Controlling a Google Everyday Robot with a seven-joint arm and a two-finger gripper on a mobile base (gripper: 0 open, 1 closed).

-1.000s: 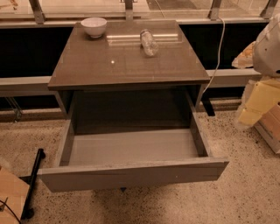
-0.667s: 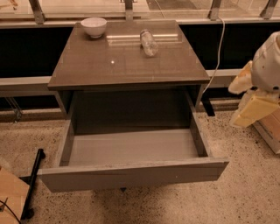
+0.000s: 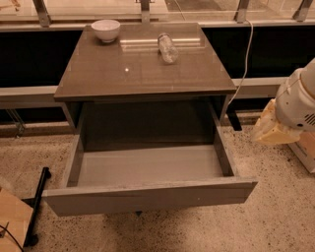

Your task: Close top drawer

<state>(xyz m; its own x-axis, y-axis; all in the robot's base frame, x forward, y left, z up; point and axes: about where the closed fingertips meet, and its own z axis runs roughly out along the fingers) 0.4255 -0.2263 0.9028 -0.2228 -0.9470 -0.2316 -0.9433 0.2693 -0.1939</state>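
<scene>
The top drawer (image 3: 147,197) is pulled all the way out, its front nearest the camera and the box empty. A black pole (image 3: 37,206) lies on the floor off its left corner. The gripper (image 3: 270,130) hangs off its right side, not touching; can't tell if it's clenched or loose. Further back on the surface (image 3: 123,74), a bottle (image 3: 168,47) lies near the back edge and a bowl (image 3: 106,29) sits at the back-left corner.

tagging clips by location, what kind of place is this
Likely an office or lab, not a home: speckled terrazzo floor, railing posts behind the cabinet, whose top drawer stands open. The gripper hangs at the right, clear of it.
</scene>
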